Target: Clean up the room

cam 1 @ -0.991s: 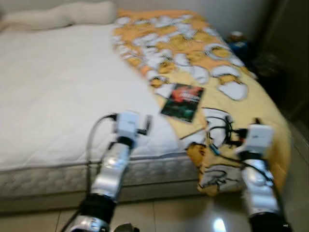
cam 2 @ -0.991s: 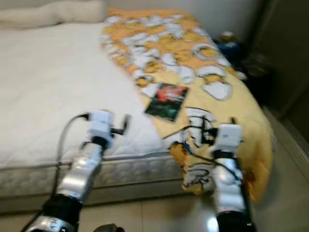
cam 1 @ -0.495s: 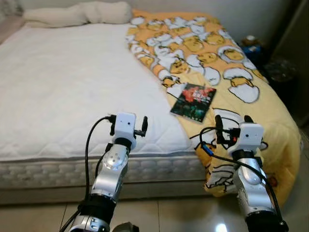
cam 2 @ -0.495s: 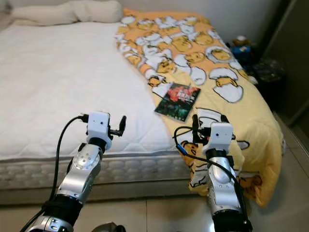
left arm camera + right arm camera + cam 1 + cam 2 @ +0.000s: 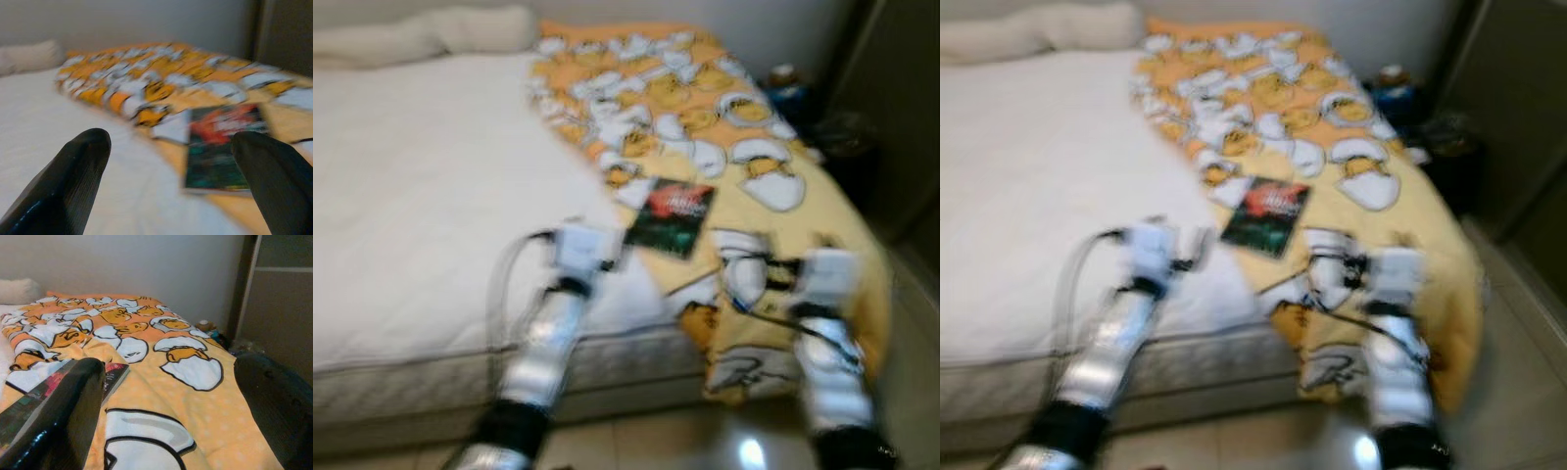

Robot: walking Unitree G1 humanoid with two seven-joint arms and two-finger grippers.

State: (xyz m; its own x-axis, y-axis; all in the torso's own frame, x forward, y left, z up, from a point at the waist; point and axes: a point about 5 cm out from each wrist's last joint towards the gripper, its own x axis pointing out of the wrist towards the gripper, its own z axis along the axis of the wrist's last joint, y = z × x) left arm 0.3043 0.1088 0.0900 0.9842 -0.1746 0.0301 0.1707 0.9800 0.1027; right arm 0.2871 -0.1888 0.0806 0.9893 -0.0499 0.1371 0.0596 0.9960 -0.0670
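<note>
- Our left hand (image 5: 166, 181) is released, black fingers (image 5: 63, 186) spread wide; it hovers over the white quilted mattress (image 5: 421, 196) near the bed's front edge, aimed at the book.
- Our right hand (image 5: 168, 426) is likewise unclenched & empty, hanging above the yellow blanket w/ egg-cartoon print (image 5: 724, 127).
- Task thing: a thin dark-covered book w/ red artwork (image 5: 671, 215) lies flat on the blanket, just beside the seam w/ the bare mattress, between the two hands & a little beyond them.
- Step in hand, as we judge it: approach the book for pickup. Head views are motion-blurred, so settle the stance first.
- Doing it well: the book is flat & thin on soft cloth; we'd take it at a free edge, fingers low, so as not to pinch the blanket w/ it. The left hand looks better lined up.
- Around: cream pillow (image 5: 421, 34) at the head of the bed; small blue & dark items on the floor (image 5: 793, 88) by the bed's far right corner, too blurred to name; dark wardrobe panel (image 5: 288, 308) on the right.
- In the way: nothing lies between the hands & the book; the bed's edge limits how close we can stand.
</note>
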